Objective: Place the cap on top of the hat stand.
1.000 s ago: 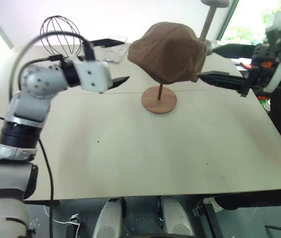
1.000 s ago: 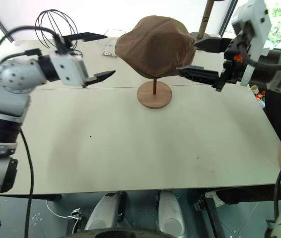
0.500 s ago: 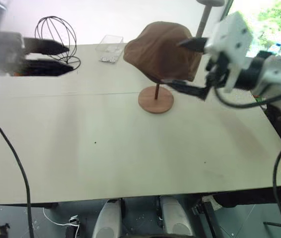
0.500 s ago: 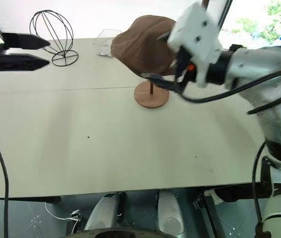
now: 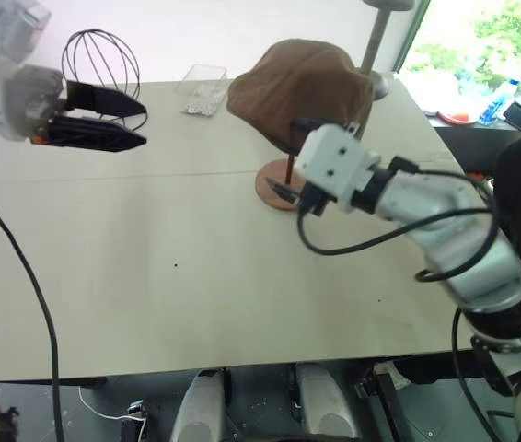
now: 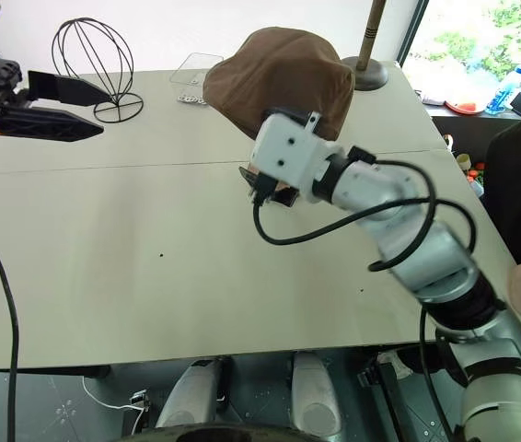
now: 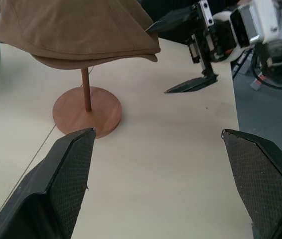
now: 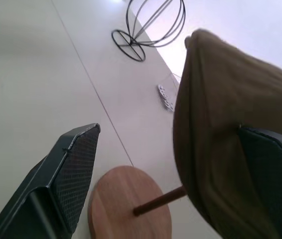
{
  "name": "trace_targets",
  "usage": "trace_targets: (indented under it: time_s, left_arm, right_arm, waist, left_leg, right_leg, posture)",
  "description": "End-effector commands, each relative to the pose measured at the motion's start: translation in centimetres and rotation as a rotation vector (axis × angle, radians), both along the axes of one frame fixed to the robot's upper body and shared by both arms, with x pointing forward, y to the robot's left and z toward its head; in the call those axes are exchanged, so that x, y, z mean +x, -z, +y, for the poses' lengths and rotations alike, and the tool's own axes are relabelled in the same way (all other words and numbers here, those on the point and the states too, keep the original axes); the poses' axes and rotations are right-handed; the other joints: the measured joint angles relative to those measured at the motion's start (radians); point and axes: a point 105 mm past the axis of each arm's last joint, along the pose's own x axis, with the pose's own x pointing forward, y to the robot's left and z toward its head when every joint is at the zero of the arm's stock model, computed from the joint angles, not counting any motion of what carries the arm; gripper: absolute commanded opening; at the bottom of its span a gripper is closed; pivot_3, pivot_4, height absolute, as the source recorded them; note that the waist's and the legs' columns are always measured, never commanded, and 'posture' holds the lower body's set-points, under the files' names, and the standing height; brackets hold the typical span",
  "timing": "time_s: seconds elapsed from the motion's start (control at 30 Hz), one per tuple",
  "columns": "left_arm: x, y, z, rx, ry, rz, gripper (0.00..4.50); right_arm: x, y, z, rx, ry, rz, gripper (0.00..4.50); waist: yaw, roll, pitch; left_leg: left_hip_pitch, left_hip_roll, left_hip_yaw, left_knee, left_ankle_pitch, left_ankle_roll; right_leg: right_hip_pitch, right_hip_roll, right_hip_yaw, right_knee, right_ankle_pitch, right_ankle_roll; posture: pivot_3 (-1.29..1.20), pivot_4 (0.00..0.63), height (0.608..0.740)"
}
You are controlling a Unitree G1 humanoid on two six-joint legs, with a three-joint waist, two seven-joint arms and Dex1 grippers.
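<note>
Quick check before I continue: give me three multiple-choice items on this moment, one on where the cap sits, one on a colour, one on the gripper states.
1. Where is the soft reddish-brown suede-like cap?
A. flat on the table
B. draped over the brown wooden hat stand
C. on the wire form

2. What colour is the wire head-shaped form?
A. black
B. white
C. red

3. How do the left gripper and right gripper stand?
A. both shut
B. one holds the cap
C. both open, empty

Answers: B, the stand's rod and base show beneath it; A, dark wire; C, both pairs of jaws spread apart, nothing between.
</note>
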Motion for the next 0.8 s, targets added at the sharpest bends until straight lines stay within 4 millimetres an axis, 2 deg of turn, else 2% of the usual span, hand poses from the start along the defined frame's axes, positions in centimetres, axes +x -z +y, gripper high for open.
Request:
trace_targets:
  time_s: [0.03, 0.13, 0.33, 0.43, 0.67, 0.8]
  left_arm:
    - [-0.4, -1.5, -0.2, 0.012, 0.013, -0.063, 4.23]
    - [-0.3, -1.5, -0.1, 0.020, 0.008, -0.072, 4.23]
    - [0.0, -2.2, -0.3, 0.017, 0.003, -0.101, 4.23]
    - [0.0, -2.3, -0.2, 0.017, 0.000, -0.109, 4.32]
    - [0.2, -2.4, -0.1, 0.015, -0.012, -0.121, 4.32]
    - [0.3, -2.1, 0.1, 0.006, -0.018, -0.117, 4.32]
  right_arm:
    - [0.7, -1.7, -0.4, -0.044, 0.103, -0.252, 4.50]
    - [1.5, -2.4, -0.6, -0.049, 0.181, -0.368, 4.50]
    - [2.3, -2.6, -0.5, -0.058, 0.250, -0.483, 4.50]
    - [2.2, -2.7, -0.3, -0.052, 0.245, -0.508, 3.61]
    - [2.2, -3.2, -0.5, -0.040, 0.250, -0.550, 0.04]
    - [1.6, -4.6, -1.1, -0.058, 0.223, -0.620, 0.04]
  waist:
    - [0.001, 0.000, 0.000]
    - [0.001, 0.000, 0.000]
    - [0.001, 0.000, 0.000]
    - [0.000, 0.000, 0.000]
    - [0.001, 0.000, 0.000]
    - [0.001, 0.000, 0.000]
  left_leg:
    - [0.000, 0.000, 0.000, 0.000, 0.000, 0.000]
    - [0.000, 0.000, 0.000, 0.000, 0.000, 0.000]
    - [0.000, 0.000, 0.000, 0.000, 0.000, 0.000]
    - [0.000, 0.000, 0.000, 0.000, 0.000, 0.000]
    - [0.000, 0.000, 0.000, 0.000, 0.000, 0.000]
    - [0.000, 0.000, 0.000, 0.000, 0.000, 0.000]
  right_leg:
    - [0.000, 0.000, 0.000, 0.000, 0.000, 0.000]
    - [0.000, 0.000, 0.000, 0.000, 0.000, 0.000]
    - [0.000, 0.000, 0.000, 0.000, 0.000, 0.000]
    - [0.000, 0.000, 0.000, 0.000, 0.000, 0.000]
    - [0.000, 0.000, 0.000, 0.000, 0.000, 0.000]
    - [0.000, 0.000, 0.000, 0.000, 0.000, 0.000]
  posture:
    - [0.00, 0.150, 0.740]
    - [0.00, 0.150, 0.740]
    - [0.00, 0.150, 0.740]
    - [0.00, 0.150, 0.740]
    - [0.00, 0.150, 0.740]
    - [0.00, 0.150, 0.740]
